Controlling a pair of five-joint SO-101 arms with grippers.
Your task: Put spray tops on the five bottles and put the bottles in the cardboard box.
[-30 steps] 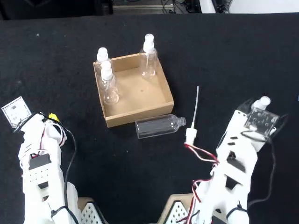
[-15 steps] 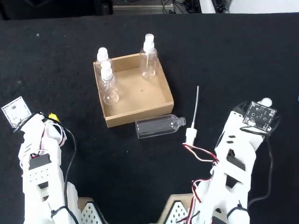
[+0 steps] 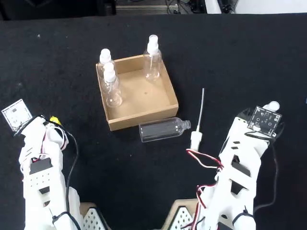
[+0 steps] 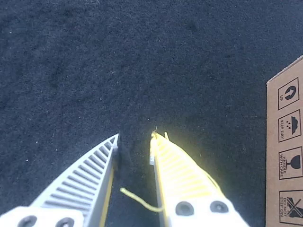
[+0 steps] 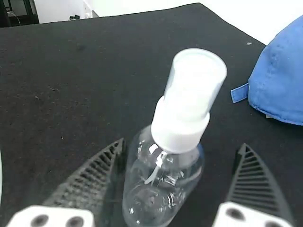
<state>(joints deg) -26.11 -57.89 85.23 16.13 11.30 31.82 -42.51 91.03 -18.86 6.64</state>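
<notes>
- Capped bottle [image 5: 165, 175] stands upright on the black table [image 3: 240, 57] at its right side, well apart from the cardboard box [image 3: 144, 120].
- Right gripper [image 5: 182, 144] straddles this bottle with its fingers spread wide, one on each side; the farther finger is clearly off the glass.
- Right arm [image 3: 242, 163] stretches forward from the near edge, its wrist over the bottle, whose white top shows just past it.
- Loose spray top [image 3: 195, 139] lies beside that arm, with its tube pointing away.
- Bare bottle [image 3: 163, 130] lies on its side just outside the box's near wall.
- Three topped bottles [image 3: 111, 86] stand inside the box.
- Left gripper [image 4: 135, 137] points down at the table with its fingers a narrow gap apart, holding nothing; the left arm [image 3: 41, 167] stretches forward from the near edge at the left.
</notes>
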